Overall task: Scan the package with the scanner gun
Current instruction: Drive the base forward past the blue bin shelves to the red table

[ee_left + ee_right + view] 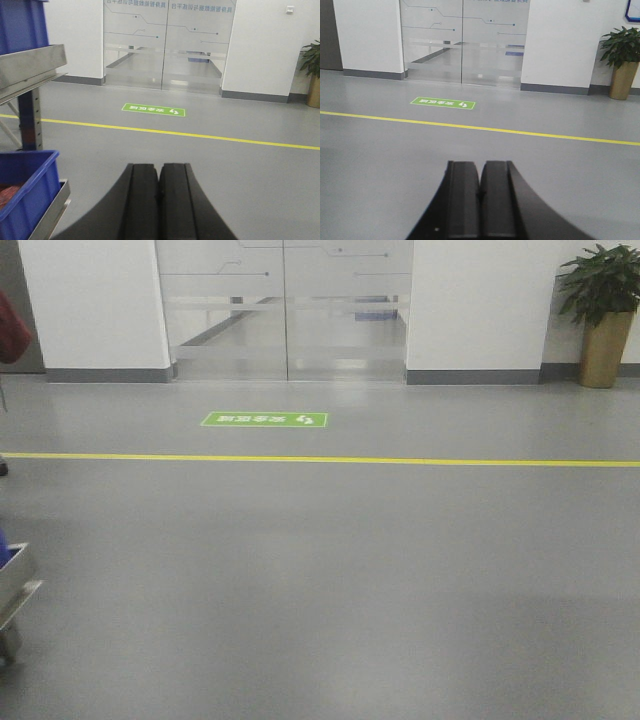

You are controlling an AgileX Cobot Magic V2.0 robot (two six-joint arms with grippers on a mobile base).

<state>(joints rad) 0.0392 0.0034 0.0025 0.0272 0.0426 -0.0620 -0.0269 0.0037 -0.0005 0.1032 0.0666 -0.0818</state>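
The left fingers are pressing together, grasping nothing, with a blue bin sitting at 9 o'clock. The right fingers are likewise clenching empty.

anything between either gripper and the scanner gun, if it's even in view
Neither scanner gun nor package shows in any view, so cannot tell. Ahead of the shut left gripper and right gripper is bare floor; a metal rack with a blue bin stands left.
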